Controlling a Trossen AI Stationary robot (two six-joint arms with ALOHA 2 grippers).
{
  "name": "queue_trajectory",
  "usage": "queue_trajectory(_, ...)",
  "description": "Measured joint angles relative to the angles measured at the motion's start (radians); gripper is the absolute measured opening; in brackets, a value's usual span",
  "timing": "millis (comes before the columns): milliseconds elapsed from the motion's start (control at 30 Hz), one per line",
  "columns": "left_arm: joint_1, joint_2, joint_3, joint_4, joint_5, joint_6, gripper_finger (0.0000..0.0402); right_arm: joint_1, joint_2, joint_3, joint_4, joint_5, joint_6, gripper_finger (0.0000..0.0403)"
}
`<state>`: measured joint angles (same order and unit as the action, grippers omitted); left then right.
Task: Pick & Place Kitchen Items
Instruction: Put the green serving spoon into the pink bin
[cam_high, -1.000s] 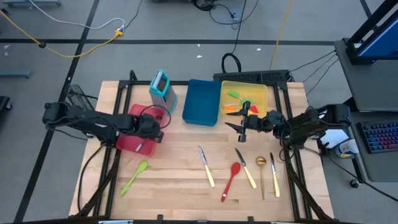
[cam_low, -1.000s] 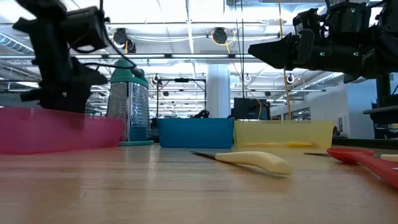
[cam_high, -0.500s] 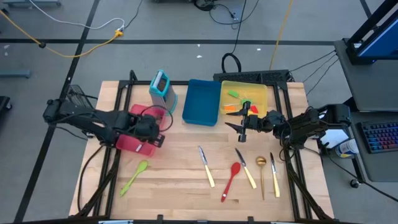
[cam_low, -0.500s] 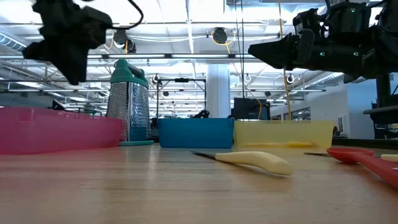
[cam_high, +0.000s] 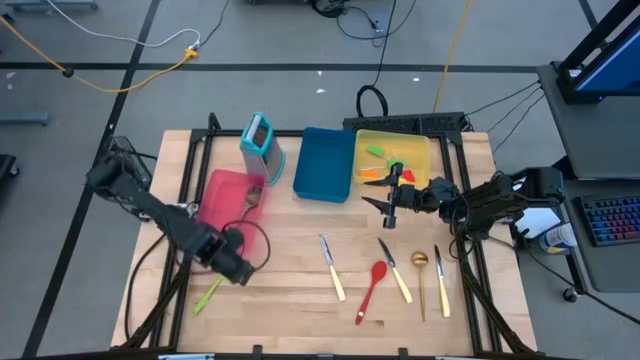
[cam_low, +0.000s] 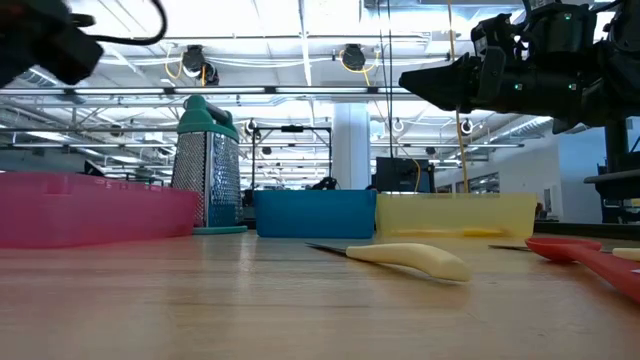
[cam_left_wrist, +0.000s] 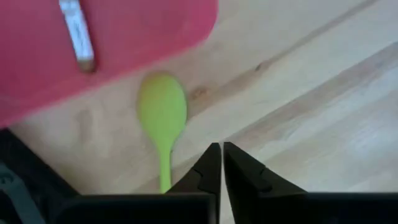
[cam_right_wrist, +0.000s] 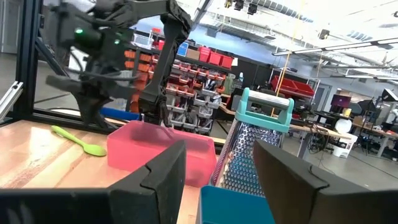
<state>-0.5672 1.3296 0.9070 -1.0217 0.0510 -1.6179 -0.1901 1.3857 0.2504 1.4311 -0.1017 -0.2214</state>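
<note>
The green spoon (cam_left_wrist: 163, 118) lies flat on the table (cam_high: 290, 285), its bowl just beside the red tray (cam_high: 228, 197) and its handle running away from the tray. To take it well, I judge I must part my fingers first, centre them across the slim handle, not the bowl, and come down square so it doesn't skid on the wood. My left gripper is clenched on nothing, hovering by the spoon's bowl end, arm stretched out low over the table's left side. My right gripper (cam_high: 385, 205) waits part open, empty, by the yellow tray (cam_high: 425, 150).
</note>
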Motion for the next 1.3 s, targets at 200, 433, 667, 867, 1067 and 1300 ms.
queue_trajectory(200, -0.11, 0.095, 0.0, 0.001, 0.011, -0.11, 0.0022, 0.0, 0.0, 0.0, 0.0, 0.0, 0.0, 0.018)
queue_trajectory(433, -0.182, 0.164, 0.0, 0.001, 0.084, -0.18, 0.0102, 0.0, 0.0, 0.0, -0.008, 0.0, 0.0, 0.018)
queue_trajectory(667, -0.215, 0.164, 0.0, 0.0, 0.071, -0.174, 0.0142, 0.0, 0.0, 0.0, -0.007, 0.0, 0.0, 0.018)
queue_trajectory(867, -0.239, 0.164, -0.033, 0.0, 0.006, -0.233, 0.0137, 0.0, 0.0, 0.0, -0.007, 0.0, 0.0, 0.018)
queue_trajectory(1067, -0.255, 0.164, -0.046, 0.003, 0.008, -0.315, 0.0147, 0.0, 0.0, 0.0, -0.012, 0.0, 0.0, 0.018)
queue_trajectory(1300, -0.284, 0.164, -0.046, 0.009, -0.042, -0.237, 0.0147, 0.0, 0.0, 0.0, -0.012, 0.0, 0.0, 0.018)
